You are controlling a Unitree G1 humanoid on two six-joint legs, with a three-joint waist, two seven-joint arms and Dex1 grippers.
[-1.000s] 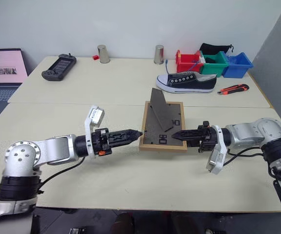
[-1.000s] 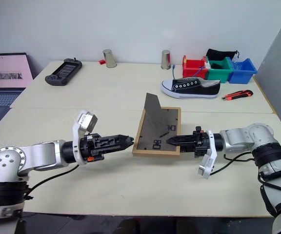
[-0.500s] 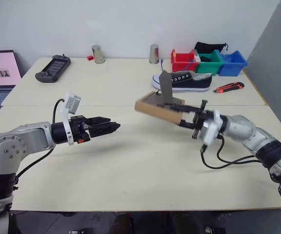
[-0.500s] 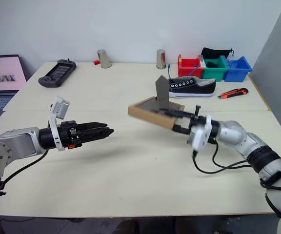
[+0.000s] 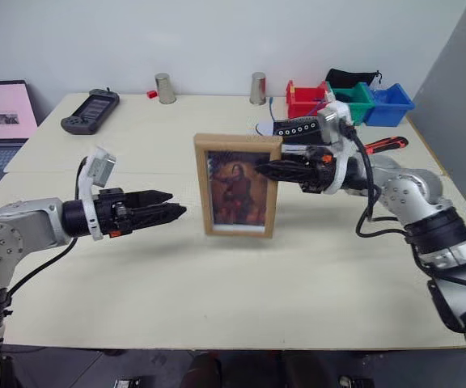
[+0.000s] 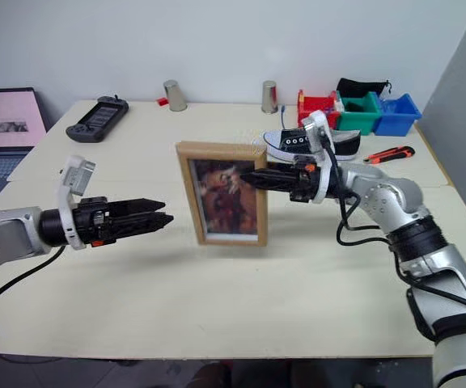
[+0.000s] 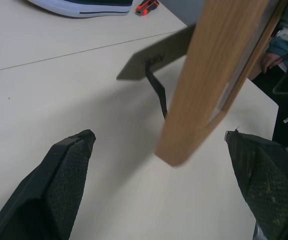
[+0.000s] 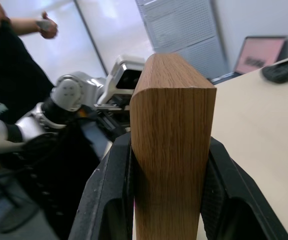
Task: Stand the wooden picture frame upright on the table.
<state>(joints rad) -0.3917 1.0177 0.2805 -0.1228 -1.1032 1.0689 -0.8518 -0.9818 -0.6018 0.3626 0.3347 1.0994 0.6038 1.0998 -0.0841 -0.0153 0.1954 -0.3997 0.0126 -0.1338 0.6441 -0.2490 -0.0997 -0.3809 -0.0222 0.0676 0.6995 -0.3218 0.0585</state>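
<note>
Cream table (image 5: pixel 217 283) spreads under both my arms. I have the wooden picture frame (image 5: pixel 237 186) upright, portrait toward me, its side edge pinched between the jaws of my right gripper (image 5: pixel 267 168); its fold-out stand trails behind. My left gripper (image 5: pixel 178 212) hovers spread wide and empty, just beside the frame's other edge. I judge this the setting-down step: next I should confirm the stand bears weight, then release gently.

Frame raised from flat to upright.
The wooden picture frame (image 5: pixel 237 185), formerly lying back-up on the bench (image 5: pixel 217 291), has been lifted and turned upright by the right claw (image 5: pixel 267 169), portrait now facing the camera; the left claw (image 5: pixel 171 212) has been withdrawn leftward, well apart.
</note>
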